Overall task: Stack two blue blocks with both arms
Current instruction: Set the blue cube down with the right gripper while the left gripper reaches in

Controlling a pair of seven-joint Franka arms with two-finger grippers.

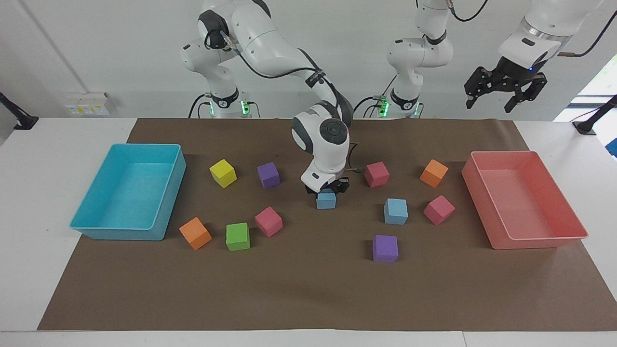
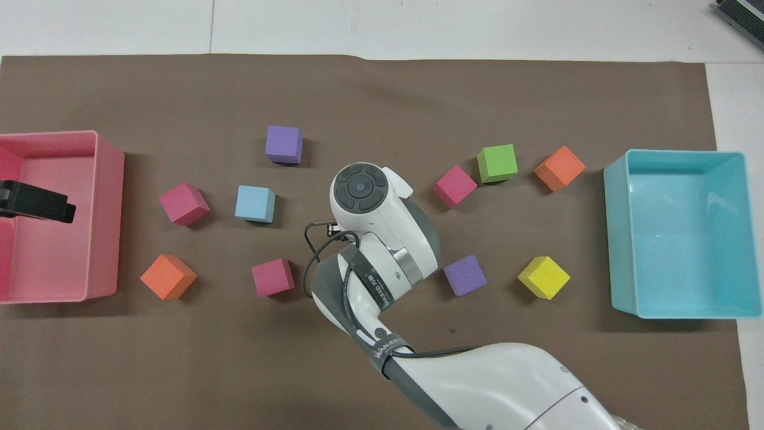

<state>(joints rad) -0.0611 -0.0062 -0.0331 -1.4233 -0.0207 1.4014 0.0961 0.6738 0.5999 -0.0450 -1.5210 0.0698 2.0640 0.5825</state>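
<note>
My right gripper (image 1: pixel 328 189) is in the middle of the mat, opening around one blue block (image 1: pixel 326 200), which is on the mat. In the overhead view that block is hidden under the right arm's wrist (image 2: pixel 373 203). The second blue block (image 1: pixel 395 211) sits on the mat toward the left arm's end, and it also shows in the overhead view (image 2: pixel 255 203). My left gripper (image 1: pixel 503 91) hangs open and empty, high over the pink tray (image 1: pixel 535 242), where the arm waits.
A cyan tray (image 1: pixel 120 233) stands at the right arm's end. Purple cubes (image 1: pixel 385 248) (image 1: pixel 268 174), pink cubes (image 1: pixel 376 174) (image 1: pixel 439 209) (image 1: pixel 268 221), orange cubes (image 1: pixel 434 173) (image 1: pixel 195 233), a green cube (image 1: pixel 237 236) and a yellow cube (image 1: pixel 223 173) lie scattered on the brown mat.
</note>
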